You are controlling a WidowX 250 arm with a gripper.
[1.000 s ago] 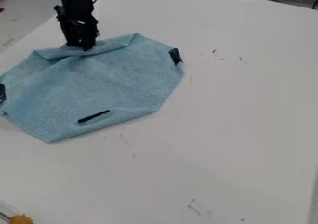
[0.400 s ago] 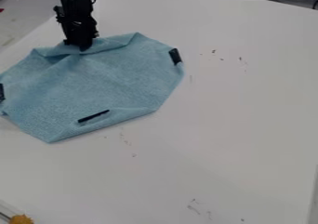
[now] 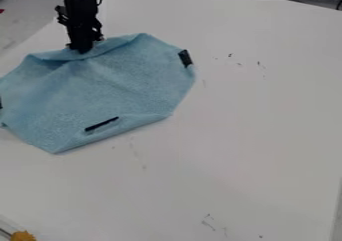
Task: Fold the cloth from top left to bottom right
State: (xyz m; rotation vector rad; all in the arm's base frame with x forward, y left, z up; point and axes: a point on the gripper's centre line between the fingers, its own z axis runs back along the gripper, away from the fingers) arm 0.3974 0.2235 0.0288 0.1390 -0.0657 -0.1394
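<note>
Camera view: we list one blue cloth (image 3: 110, 87), left of the frame, likely light, limp; one gripper (image 3: 81, 50), jaws pinching its upper edge, seemingly a sound hold.

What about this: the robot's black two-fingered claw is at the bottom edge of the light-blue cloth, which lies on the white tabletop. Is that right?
Not quite: in the camera view, the black claw is at the top edge of the light-blue cloth, not the bottom. The cloth does lie on the white tabletop.
</note>
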